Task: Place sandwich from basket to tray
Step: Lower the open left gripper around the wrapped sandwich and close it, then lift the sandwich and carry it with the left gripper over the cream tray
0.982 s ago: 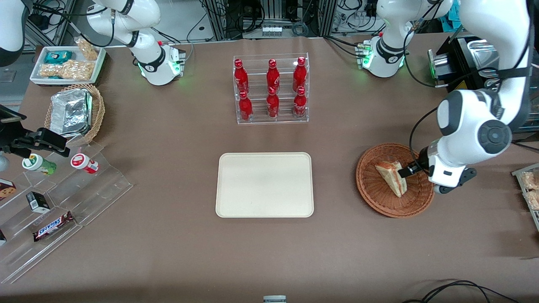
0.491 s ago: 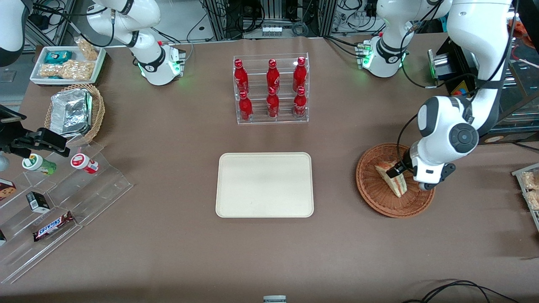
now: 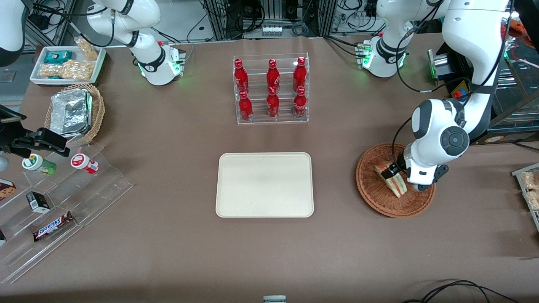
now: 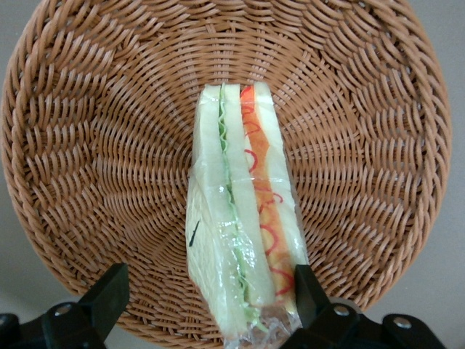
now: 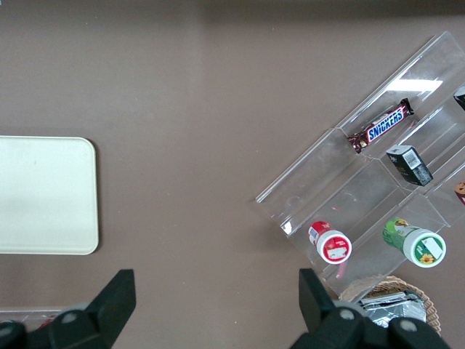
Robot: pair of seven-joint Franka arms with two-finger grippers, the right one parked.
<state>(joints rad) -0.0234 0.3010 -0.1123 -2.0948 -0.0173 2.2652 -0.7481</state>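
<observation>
The sandwich (image 3: 397, 186), a plastic-wrapped wedge with green and red filling (image 4: 240, 218), lies in the reddish-brown wicker basket (image 3: 379, 198) toward the working arm's end of the table. My left gripper (image 3: 395, 171) is down in the basket (image 4: 109, 145) and open (image 4: 209, 283). Its fingers straddle the wide end of the sandwich. One finger (image 4: 305, 287) touches the red-filling side, while the other (image 4: 109, 291) stands well clear of the bread. The cream tray (image 3: 264, 184) lies flat at the table's middle with nothing on it, and its corner shows in the right wrist view (image 5: 43, 196).
A clear rack of red bottles (image 3: 271, 90) stands farther from the camera than the tray. Toward the parked arm's end are a tan basket with foil (image 3: 76, 111), a white snack tray (image 3: 67, 63) and a stepped acrylic shelf (image 3: 63, 202). Packaged snacks (image 3: 528, 189) sit at the working arm's edge.
My left arm has swung in over the basket toward the tray and come lower, bringing the open fingers around the sandwich. The sandwich has stayed in place.
</observation>
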